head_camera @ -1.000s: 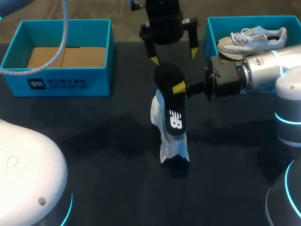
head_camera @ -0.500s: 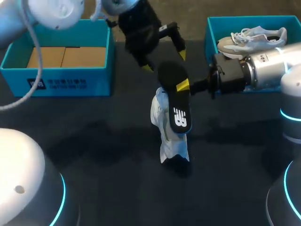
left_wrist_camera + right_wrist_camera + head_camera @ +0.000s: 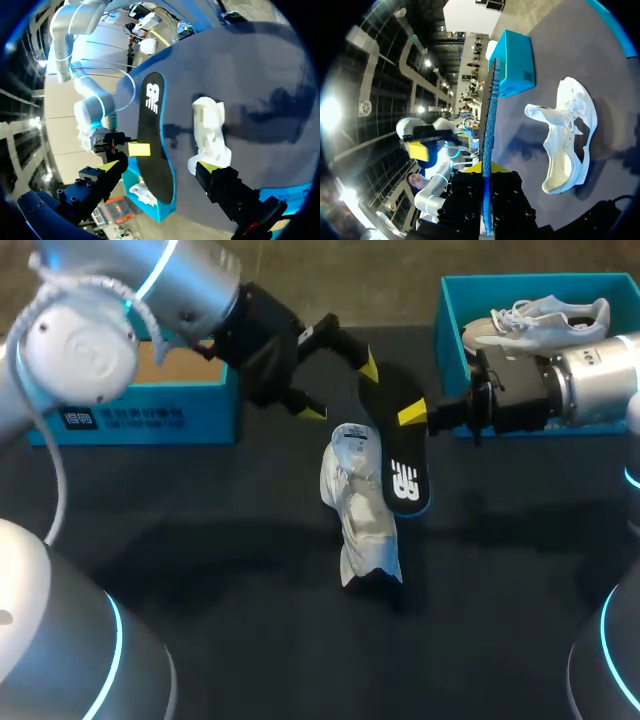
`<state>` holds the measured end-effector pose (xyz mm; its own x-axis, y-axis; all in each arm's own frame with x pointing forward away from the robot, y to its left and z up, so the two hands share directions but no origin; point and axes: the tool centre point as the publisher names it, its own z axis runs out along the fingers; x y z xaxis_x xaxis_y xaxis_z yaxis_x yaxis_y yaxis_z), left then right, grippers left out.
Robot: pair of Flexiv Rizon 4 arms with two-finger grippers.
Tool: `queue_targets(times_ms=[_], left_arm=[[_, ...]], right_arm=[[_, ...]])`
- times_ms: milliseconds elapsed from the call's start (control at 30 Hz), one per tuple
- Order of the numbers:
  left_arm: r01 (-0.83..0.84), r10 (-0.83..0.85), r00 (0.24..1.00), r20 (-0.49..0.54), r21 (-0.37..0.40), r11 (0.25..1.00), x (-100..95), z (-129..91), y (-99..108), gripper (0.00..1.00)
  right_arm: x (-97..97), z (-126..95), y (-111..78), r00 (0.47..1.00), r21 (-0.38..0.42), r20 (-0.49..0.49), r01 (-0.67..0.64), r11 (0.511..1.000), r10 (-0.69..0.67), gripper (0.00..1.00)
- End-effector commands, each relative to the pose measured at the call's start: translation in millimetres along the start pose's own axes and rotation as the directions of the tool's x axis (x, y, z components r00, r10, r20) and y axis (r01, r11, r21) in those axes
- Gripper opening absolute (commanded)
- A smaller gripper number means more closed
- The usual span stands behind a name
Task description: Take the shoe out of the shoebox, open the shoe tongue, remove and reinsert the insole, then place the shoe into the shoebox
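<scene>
A white shoe (image 3: pixel 358 502) stands upright in the middle of the dark table. Beside it hangs the black insole (image 3: pixel 402 445), and my right gripper (image 3: pixel 415 415) is shut on its edge, coming in from the right. My left gripper (image 3: pixel 342 388) stands open just behind the shoe, one finger close to the insole's far end. In the left wrist view the insole (image 3: pixel 152 140) runs ahead between the open fingers of my left gripper (image 3: pixel 160 167), with the shoe (image 3: pixel 210 132) beside it. In the right wrist view the insole (image 3: pixel 487 140) stands edge-on in my right gripper (image 3: pixel 485 172), next to the shoe (image 3: pixel 567 135).
A teal shoebox (image 3: pixel 130 420) stands at the back left, partly hidden by my left arm. A second teal box (image 3: pixel 445 310) at the back right holds another pale shoe (image 3: pixel 540 320). Bare table lies in front of the white shoe.
My left arm has turned and its open gripper now points at the insole. My right gripper has carried the insole to the right, off the shoe.
</scene>
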<state>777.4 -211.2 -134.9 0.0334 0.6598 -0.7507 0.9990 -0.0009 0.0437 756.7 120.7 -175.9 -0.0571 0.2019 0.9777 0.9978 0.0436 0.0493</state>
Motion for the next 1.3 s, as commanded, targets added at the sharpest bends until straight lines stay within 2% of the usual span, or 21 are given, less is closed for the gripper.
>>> queue_targets(times_ms=[33, 333, 467, 733, 833, 967, 1000, 1067, 1100, 1300], left_arm=[[-0.015, 0.019, 0.895, 0.446, -0.012, 1.000, 7.1, 8, -8, 1.00], [0.004, 0.023, 0.821, 0.571, -0.046, 0.999, 15.0, 22, -15, 1.00], [0.020, 0.028, 0.807, 0.590, -0.076, 0.997, 16.2, 26, -14, 1.00], [0.046, 0.008, 0.789, 0.615, -0.072, 0.996, 13.3, 30, -9, 1.00], [0.054, 0.001, 0.778, 0.628, -0.068, 0.996, 9.2, 31, -8, 0.91], [0.054, -0.003, 0.770, 0.638, -0.060, 0.997, 4.8, 34, -7, 0.65], [0.051, 0.000, 0.766, 0.642, -0.060, 0.997, 3.3, 35, -7, 0.49], [0.058, -0.009, 0.759, 0.650, -0.053, 0.997, 1.7, 36, -7, 0.48], [0.058, -0.008, 0.757, 0.653, -0.054, 0.997, 0.4, 37, -7, 0.41], [0.064, -0.015, 0.751, 0.661, -0.051, 0.997, -1.7, 42, -8, 0.37]], right_arm=[[3.6, -6, -6.5, 1.000, -0.015, -0.001, -0.005, 1.000, 0.005, 0.00], [9.2, -5, -12.0, 0.999, -0.020, -0.026, -0.021, 1.000, 0.021, 0.00], [9.9, 1, -14.2, 0.999, -0.015, -0.035, -0.025, 1.000, 0.025, 0.00], [13.7, 14, -20.0, 0.999, -0.004, -0.048, -0.022, 1.000, 0.022, 0.00], [15.3, 20, -22.6, 0.998, 0.000, -0.055, -0.018, 1.000, 0.018, 0.00], [16.5, 23, -23.2, 0.998, -0.006, -0.060, -0.011, 1.000, 0.010, 0.00], [16.8, 24, -23.1, 0.998, -0.008, -0.061, -0.009, 1.000, 0.008, 0.00], [17.5, 26, -22.8, 0.998, -0.009, -0.062, -0.006, 1.000, 0.006, 0.00], [17.7, 26, -22.8, 0.998, -0.011, -0.062, -0.005, 1.000, 0.004, 0.00], [17.6, 29, -22.6, 0.998, -0.015, -0.066, 0.001, 1.000, -0.002, 0.00]])
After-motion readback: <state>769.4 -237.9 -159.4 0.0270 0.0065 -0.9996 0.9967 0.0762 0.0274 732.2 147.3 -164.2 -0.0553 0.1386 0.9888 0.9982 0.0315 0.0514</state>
